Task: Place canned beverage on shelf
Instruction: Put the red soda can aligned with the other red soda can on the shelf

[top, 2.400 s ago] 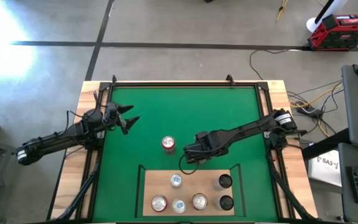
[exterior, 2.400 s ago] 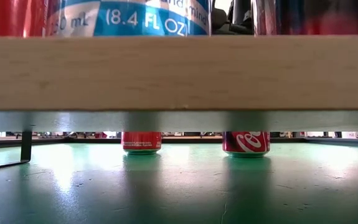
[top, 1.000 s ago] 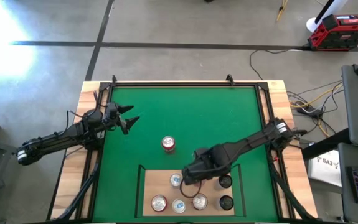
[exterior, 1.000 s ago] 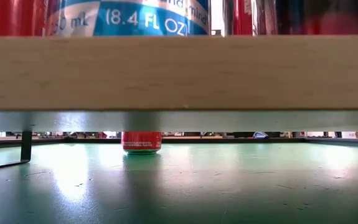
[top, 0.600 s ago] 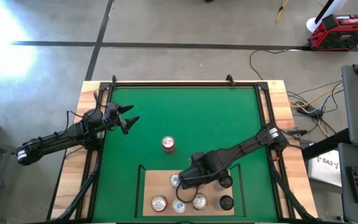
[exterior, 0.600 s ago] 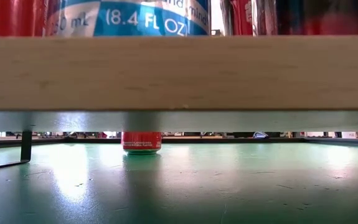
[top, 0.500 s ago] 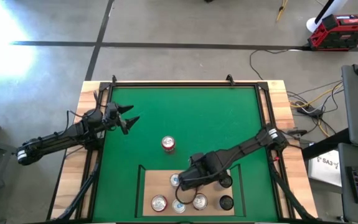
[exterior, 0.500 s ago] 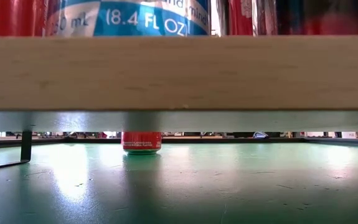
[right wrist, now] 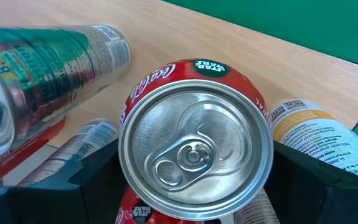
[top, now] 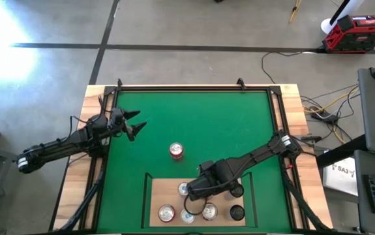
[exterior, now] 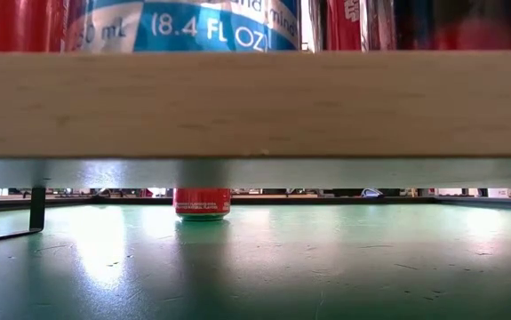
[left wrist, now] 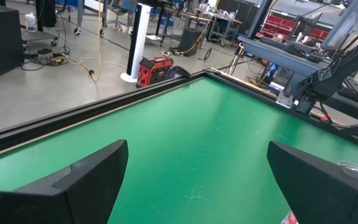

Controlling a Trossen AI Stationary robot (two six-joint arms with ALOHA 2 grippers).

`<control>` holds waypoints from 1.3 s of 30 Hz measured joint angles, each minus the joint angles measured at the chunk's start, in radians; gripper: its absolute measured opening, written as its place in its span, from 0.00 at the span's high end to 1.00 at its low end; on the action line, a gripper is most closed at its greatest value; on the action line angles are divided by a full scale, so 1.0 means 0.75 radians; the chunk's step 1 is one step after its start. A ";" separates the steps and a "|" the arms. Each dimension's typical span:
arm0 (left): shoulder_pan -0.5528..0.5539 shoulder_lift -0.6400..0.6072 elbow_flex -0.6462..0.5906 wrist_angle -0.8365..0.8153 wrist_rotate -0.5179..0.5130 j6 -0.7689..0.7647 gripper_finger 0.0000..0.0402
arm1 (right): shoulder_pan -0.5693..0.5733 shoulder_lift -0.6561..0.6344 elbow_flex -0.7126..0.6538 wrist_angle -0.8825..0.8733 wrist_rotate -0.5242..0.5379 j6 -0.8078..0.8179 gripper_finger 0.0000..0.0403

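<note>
My right gripper is over the shelf, a pale wood board with a black rail at the mat's near edge, and is shut on a red Coca-Cola can. That can also shows in the low view above the board's front edge. Several other cans stand on the shelf around it. Another red can stands upright on the green mat beyond the shelf. My left gripper is open and empty at the mat's left side. My right gripper pinches the red can's side wall just below the top rim, one finger on each side. The fingers come from above, slanting in from the table's right. The can is upright, lid up; whether its base rests on the board I cannot tell.
On the shelf are a silver-and-blue can, a red can, a can with a white-and-orange label and two dark cans on the right. A teal can stands close beside the held can. The mat's far half is bare.
My right gripper has carried the red can toward the near edge, in over the shelf among the other cans, keeping it upright. In the last half second it has hardly moved.
</note>
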 joint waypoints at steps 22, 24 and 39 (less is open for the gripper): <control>0.000 0.001 0.000 0.000 0.000 0.000 0.08 | 0.005 0.003 0.068 -0.055 0.036 -0.274 0.25; 0.000 0.001 0.000 0.000 0.000 0.000 0.08 | 0.005 0.003 0.064 -0.053 0.037 -0.318 0.25; 0.000 0.001 0.000 0.000 0.000 0.000 0.08 | 0.005 0.003 0.006 -0.026 0.036 -0.372 0.24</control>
